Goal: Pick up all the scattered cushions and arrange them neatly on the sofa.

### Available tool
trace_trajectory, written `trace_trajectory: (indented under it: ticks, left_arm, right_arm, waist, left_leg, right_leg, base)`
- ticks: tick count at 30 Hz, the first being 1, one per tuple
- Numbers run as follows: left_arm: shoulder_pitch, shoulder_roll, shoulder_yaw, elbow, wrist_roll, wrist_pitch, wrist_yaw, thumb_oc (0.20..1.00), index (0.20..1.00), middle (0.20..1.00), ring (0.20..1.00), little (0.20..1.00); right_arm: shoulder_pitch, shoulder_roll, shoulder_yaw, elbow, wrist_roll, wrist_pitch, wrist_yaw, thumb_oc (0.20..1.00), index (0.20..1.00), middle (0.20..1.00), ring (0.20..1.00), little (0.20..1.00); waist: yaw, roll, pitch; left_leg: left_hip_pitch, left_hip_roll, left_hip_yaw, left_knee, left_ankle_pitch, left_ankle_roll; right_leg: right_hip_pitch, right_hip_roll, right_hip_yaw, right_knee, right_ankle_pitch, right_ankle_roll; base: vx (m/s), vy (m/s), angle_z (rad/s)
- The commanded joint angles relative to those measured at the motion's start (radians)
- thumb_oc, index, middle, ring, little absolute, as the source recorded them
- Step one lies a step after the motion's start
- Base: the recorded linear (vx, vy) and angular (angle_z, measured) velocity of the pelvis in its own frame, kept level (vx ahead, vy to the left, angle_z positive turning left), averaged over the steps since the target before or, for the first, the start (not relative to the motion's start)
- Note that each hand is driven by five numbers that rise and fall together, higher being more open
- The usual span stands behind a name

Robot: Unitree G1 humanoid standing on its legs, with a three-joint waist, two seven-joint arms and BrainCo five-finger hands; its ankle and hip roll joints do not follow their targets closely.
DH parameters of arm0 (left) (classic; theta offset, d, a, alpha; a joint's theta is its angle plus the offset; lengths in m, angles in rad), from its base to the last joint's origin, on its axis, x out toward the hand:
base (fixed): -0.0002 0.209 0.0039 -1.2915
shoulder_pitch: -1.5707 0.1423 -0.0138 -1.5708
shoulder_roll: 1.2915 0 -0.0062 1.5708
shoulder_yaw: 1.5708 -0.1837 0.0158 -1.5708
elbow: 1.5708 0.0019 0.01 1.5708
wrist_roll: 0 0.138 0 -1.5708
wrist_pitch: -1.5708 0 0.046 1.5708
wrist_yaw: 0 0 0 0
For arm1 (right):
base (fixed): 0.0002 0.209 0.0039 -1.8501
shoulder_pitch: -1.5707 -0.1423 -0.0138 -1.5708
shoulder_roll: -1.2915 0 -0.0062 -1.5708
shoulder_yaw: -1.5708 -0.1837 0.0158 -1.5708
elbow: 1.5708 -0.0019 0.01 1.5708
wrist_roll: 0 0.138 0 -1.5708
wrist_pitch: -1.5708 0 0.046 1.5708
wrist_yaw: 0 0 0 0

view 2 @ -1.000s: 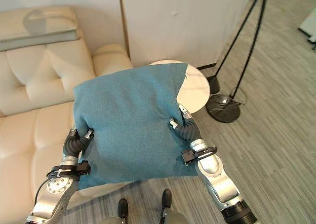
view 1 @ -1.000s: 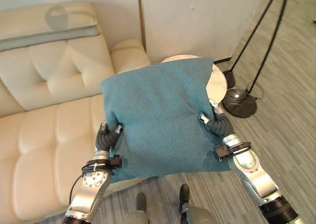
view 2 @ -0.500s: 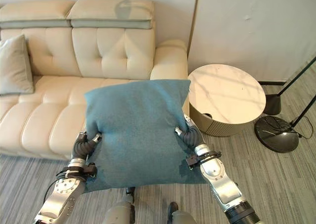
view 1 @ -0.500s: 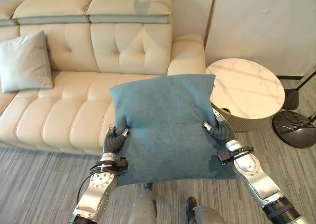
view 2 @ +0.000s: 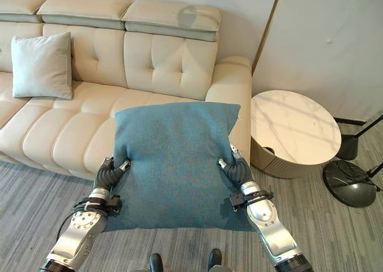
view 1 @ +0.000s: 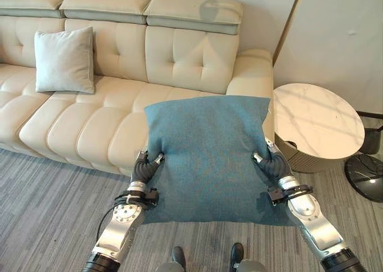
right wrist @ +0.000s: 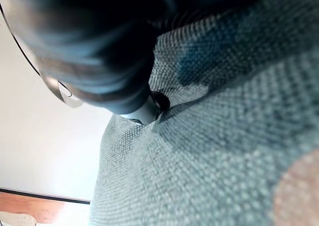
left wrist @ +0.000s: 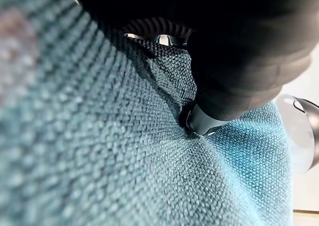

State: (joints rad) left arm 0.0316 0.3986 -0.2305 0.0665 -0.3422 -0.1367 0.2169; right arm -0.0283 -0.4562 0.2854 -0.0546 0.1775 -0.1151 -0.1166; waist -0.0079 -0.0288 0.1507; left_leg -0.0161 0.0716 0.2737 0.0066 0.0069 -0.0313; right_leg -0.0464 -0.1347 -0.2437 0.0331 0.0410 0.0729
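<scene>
I hold the teal cushion up in front of me by its two side edges, my left hand pinching the cloth on one side and my right hand pinching it on the other; in each wrist view a thumb digs into the weave.

The grip is on fabric only, near the edges, so the stuffing could sag and the cover slide out of one hand, leaving the cushion swinging from the other. The cushion also hides the sofa's front edge from me, so I may release too early and drop it onto the floor.

Ahead of my hands, the cream sofa has bare seat beyond the cushion. A grey cushion leans against the backrest far off past my left hand. Beyond my right hand, the armrest and the round marble side table narrow the room there, so I judge placement is safer toward my left.
</scene>
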Motion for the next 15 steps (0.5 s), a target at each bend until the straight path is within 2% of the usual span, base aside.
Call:
trace_trajectory:
  ticks: [1, 2, 3, 4, 5, 6, 7, 9, 10, 11, 13, 14, 15]
  left_arm:
    - [-0.107, -0.003, -0.070, -0.106, 0.034, -0.078, -0.086, 0.200, 0.200, 0.200, 0.200, 0.200]
    - [-0.112, 0.002, -0.072, -0.107, 0.034, -0.075, -0.088, 0.200, 0.200, 0.200, 0.200, 0.200]
    - [-0.123, 0.006, -0.074, -0.110, 0.030, -0.076, -0.083, 0.200, 0.200, 0.200, 0.200, 0.200]
    - [-0.127, 0.005, -0.079, -0.107, 0.033, -0.075, -0.081, 0.200, 0.200, 0.200, 0.200, 0.200]
    - [-0.128, 0.005, -0.079, -0.107, 0.033, -0.076, -0.081, 0.200, 0.200, 0.200, 0.200, 0.200]
    - [-0.133, 0.002, -0.089, -0.102, 0.036, -0.075, -0.086, 0.200, 0.200, 0.200, 0.200, 0.200]
    - [-0.133, 0.002, -0.089, -0.101, 0.036, -0.075, -0.086, 0.200, 0.200, 0.200, 0.200, 0.200]
    - [-0.128, 0.001, -0.090, -0.100, 0.037, -0.082, -0.097, 0.200, 0.200, 0.200, 0.200, 0.200]
    - [-0.129, -0.002, -0.091, -0.101, 0.033, -0.086, -0.095, 0.200, 0.200, 0.200, 0.200, 0.200]
    - [-0.129, -0.003, -0.091, -0.101, 0.033, -0.086, -0.095, 0.200, 0.200, 0.200, 0.200, 0.200]
    - [-0.132, -0.010, -0.090, -0.091, 0.036, -0.088, -0.098, 0.200, 0.200, 0.200, 0.200, 0.200]
    - [-0.133, -0.011, -0.086, -0.086, 0.041, -0.090, -0.099, 0.200, 0.200, 0.200, 0.200, 0.200]
    - [-0.133, -0.011, -0.086, -0.086, 0.041, -0.090, -0.099, 0.200, 0.200, 0.200, 0.200, 0.200]
  right_arm:
    - [-0.127, 0.066, 0.070, -0.117, -0.004, -0.093, 0.077, 0.200, 0.200, 0.200, 0.200, 0.200]
    - [-0.132, 0.067, 0.070, -0.124, -0.007, -0.093, 0.077, 0.200, 0.200, 0.200, 0.200, 0.200]
    - [-0.132, 0.073, 0.067, -0.132, -0.012, -0.092, 0.076, 0.200, 0.200, 0.200, 0.200, 0.200]
    - [-0.129, 0.077, 0.071, -0.135, -0.011, -0.093, 0.077, 0.200, 0.200, 0.200, 0.200, 0.200]
    - [-0.130, 0.077, 0.071, -0.135, -0.011, -0.093, 0.077, 0.200, 0.200, 0.200, 0.200, 0.200]
    - [-0.123, 0.076, 0.066, -0.135, -0.011, -0.095, 0.076, 0.200, 0.200, 0.200, 0.200, 0.200]
    - [-0.123, 0.076, 0.066, -0.135, -0.011, -0.095, 0.076, 0.200, 0.200, 0.200, 0.200, 0.200]
    - [-0.122, 0.065, 0.062, -0.135, 0.005, -0.099, 0.079, 0.200, 0.200, 0.200, 0.200, 0.200]
    - [-0.123, 0.057, 0.059, -0.139, 0.012, -0.103, 0.081, 0.200, 0.200, 0.200, 0.200, 0.200]
    - [-0.123, 0.056, 0.059, -0.139, 0.013, -0.104, 0.081, 0.200, 0.200, 0.200, 0.200, 0.200]
    - [-0.128, 0.049, 0.053, -0.137, 0.032, -0.102, 0.085, 0.200, 0.200, 0.200, 0.200, 0.200]
    - [-0.130, 0.048, 0.055, -0.133, 0.037, -0.103, 0.088, 0.200, 0.200, 0.200, 0.200, 0.200]
    - [-0.130, 0.048, 0.055, -0.133, 0.037, -0.103, 0.088, 0.200, 0.200, 0.200, 0.200, 0.200]
  waist:
    - [-0.005, -0.057, -0.025]
    - [-0.005, -0.055, -0.018]
    - [-0.013, -0.050, 0.000]
    - [-0.017, -0.044, 0.015]
    - [-0.017, -0.043, 0.013]
    - [-0.034, -0.033, 0.028]
    - [-0.034, -0.032, 0.026]
    - [-0.059, -0.019, 0.038]
    - [-0.070, -0.021, 0.044]
    - [-0.072, -0.018, 0.045]
    - [-0.092, -0.027, 0.048]
    - [-0.103, -0.025, 0.049]
    - [-0.104, -0.025, 0.049]
  left_leg:
    - [-0.051, -0.071, -0.040, 0.063, -0.098, 0.035]
    - [-0.046, -0.081, -0.051, 0.065, -0.104, 0.045]
    - [-0.030, -0.098, -0.074, 0.064, -0.112, 0.062]
    - [-0.016, -0.102, -0.085, 0.066, -0.121, 0.069]
    - [-0.020, -0.101, -0.085, 0.065, -0.118, 0.069]
    - [0.014, -0.113, -0.121, 0.053, -0.127, 0.069]
    - [0.011, -0.112, -0.121, 0.052, -0.124, 0.069]
    - [0.052, -0.131, -0.169, 0.033, -0.139, 0.065]
    - [0.067, -0.143, -0.185, 0.034, -0.147, 0.063]
    - [0.069, -0.141, -0.188, 0.034, -0.150, 0.063]
    - [0.116, -0.172, -0.225, 0.024, -0.179, 0.058]
    - [0.134, -0.176, -0.238, 0.023, -0.191, 0.053]
    - [0.135, -0.175, -0.239, 0.023, -0.191, 0.053]
  right_leg:
    - [0.043, -0.019, 0.051, 0.123, -0.131, 0.054]
    - [0.018, -0.036, 0.056, 0.190, -0.109, 0.060]
    - [-0.032, -0.047, 0.078, 0.319, -0.068, 0.063]
    - [-0.059, -0.041, 0.093, 0.376, -0.067, 0.061]
    - [-0.063, -0.040, 0.093, 0.374, -0.063, 0.060]
    - [-0.122, 0.014, 0.143, 0.416, -0.090, 0.046]
    - [-0.124, 0.016, 0.142, 0.414, -0.086, 0.045]
    - [-0.192, 0.073, 0.170, 0.327, -0.101, 0.039]
    - [-0.219, 0.092, 0.177, 0.292, -0.083, 0.041]
    - [-0.215, 0.093, 0.174, 0.290, -0.085, 0.041]
    - [-0.264, 0.104, 0.145, 0.144, -0.028, 0.063]
    - [-0.266, 0.108, 0.104, 0.089, -0.010, 0.069]
    - [-0.264, 0.108, 0.103, 0.088, -0.010, 0.069]
  base:
    - [0.07, 0.156, 0.01]
    - [0.10, 0.218, 0.03]
    - [0.16, 0.285, 0.08]
    - [0.12, 0.215, 0.18]
    - [0.17, 0.152, 0.35]
    - [0.11, 0.084, 0.43]
    - [0.22, 0.119, 0.37]
    - [0.31, 0.080, 0.58]
    - [0.27, 0.056, 0.71]
    - [0.30, 0.038, 0.64]
    - [0.37, 0.011, 0.85]
    - [0.24, -0.010, 0.78]
    - [0.36, -0.024, 0.70]
